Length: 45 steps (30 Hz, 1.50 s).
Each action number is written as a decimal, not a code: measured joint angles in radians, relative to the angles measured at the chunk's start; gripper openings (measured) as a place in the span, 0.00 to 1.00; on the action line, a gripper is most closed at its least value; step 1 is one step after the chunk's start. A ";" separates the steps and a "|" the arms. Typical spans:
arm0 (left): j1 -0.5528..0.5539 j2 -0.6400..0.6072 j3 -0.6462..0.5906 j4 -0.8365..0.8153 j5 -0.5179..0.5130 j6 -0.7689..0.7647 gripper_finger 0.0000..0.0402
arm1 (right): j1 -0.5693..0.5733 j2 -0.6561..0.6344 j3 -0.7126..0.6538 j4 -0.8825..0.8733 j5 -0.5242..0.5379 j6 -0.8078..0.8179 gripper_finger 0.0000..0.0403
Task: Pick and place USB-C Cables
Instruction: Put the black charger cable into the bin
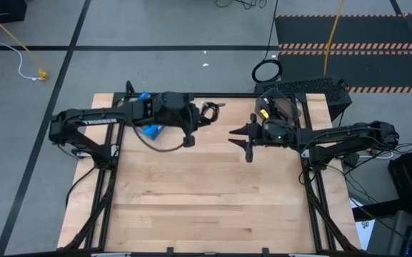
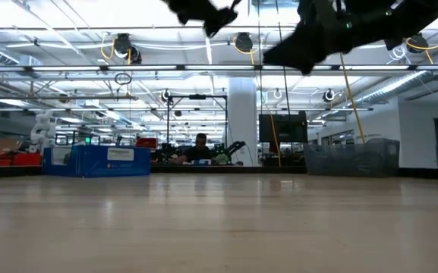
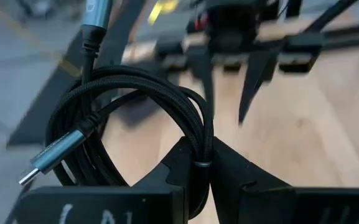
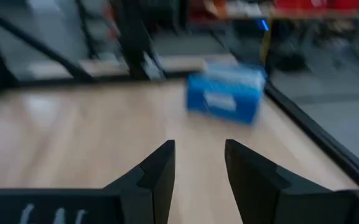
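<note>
- A black coiled USB-C cable (image 3: 135, 124) is pinched between the left gripper (image 3: 201, 180)'s fingers, its loops hanging to one side and a grey plug (image 3: 45, 167) sticking out at the coil's edge; it is lifted clear of the table (image 1: 213, 207).
- In the high view the left gripper (image 1: 207, 111) sits over the far middle of the table, with the cable a small dark tangle at its tip.
- The right gripper (image 1: 243, 137) faces it from just beside, jaws spread and holding nothing (its wrist view shows bare wood between the fingers (image 4: 157, 171)).
- Judged from this, the step in hand is the carry, or perhaps a hand-over between the arms; the next move calls for a steady travel to the drop spot and a clean release, since the loose loops could snag on a finger.
- A blue-and-grey box (image 4: 226, 93) stands at the table's far left side, under the left arm.
- The surface is pale wood planking, bare in its near half.
- Beyond lies a large, brightly lit workshop; a person (image 2: 200, 148) sits at a distant bench.
</note>
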 joint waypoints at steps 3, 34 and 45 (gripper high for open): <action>-0.057 0.022 0.000 0.145 0.002 0.034 0.10 | 0.000 0.000 0.000 0.143 -0.074 0.018 0.33; -0.253 0.132 0.000 0.323 -0.130 0.148 0.10 | 0.099 -0.207 0.000 0.143 -0.184 0.076 0.34; -0.249 0.158 0.000 0.329 -0.137 0.201 0.10 | 0.099 -0.176 0.000 0.106 -0.184 0.067 0.49</action>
